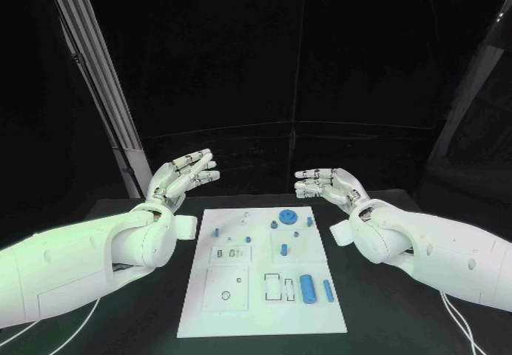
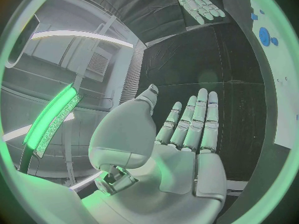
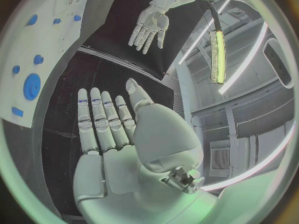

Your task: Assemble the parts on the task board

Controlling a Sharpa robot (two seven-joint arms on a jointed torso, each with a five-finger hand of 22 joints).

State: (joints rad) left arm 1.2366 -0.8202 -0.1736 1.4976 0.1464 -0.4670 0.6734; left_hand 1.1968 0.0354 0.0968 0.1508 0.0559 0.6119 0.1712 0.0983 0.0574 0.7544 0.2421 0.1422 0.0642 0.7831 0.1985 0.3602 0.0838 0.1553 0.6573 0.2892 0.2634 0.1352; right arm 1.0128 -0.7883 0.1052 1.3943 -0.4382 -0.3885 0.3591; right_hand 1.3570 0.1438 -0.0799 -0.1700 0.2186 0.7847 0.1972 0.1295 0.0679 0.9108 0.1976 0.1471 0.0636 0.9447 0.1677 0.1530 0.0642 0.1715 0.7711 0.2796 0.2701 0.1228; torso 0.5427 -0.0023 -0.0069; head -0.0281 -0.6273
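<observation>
Our fingers are spread and hold nothing: left hand (image 1: 183, 176) and right hand (image 1: 331, 185) hover beyond the task board (image 1: 263, 310). The blue parts (image 1: 307, 288) lying on it look small, stiff and light; we judge pinching a cylinder across its middle best.

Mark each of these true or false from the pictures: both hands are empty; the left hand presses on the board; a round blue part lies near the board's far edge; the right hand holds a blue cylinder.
1. Both hands are empty: true. The left hand and right hand are open.
2. False. The left hand hovers beyond the task board, touching nothing.
3. True: the round blue part.
4. False. The blue cylinder lies on the board.
</observation>
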